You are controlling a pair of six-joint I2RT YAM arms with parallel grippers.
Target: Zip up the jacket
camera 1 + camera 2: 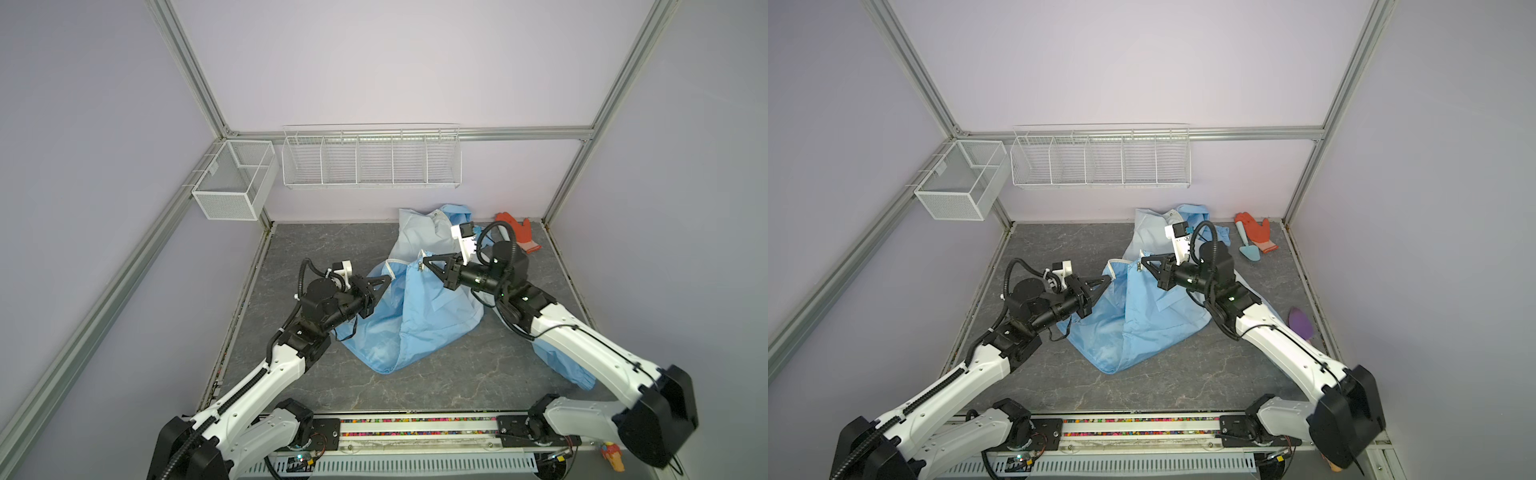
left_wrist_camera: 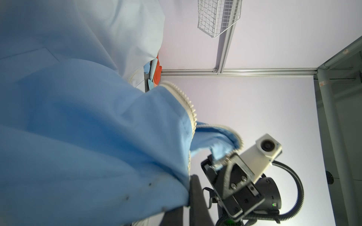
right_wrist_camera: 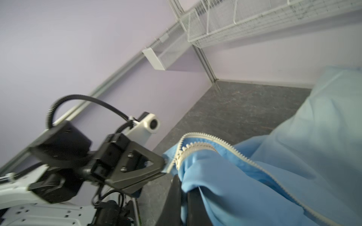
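Firmly, left gripper (image 1: 389, 280) and right gripper (image 1: 424, 262) each clamp the jacket (image 1: 419, 320) aloft; arms angled inward.

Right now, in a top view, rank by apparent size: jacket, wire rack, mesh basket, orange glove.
1. jacket
2. wire rack
3. mesh basket
4. orange glove
Part of the jacket is hidden, yet it looks largest by far. The rack and basket hang on the walls, so nearness may skew them.

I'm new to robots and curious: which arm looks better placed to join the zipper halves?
Probably right: the right pincer grips the zipper edge of the jacket where what looks like the pull dangles; the left pincer only holds the other edge.
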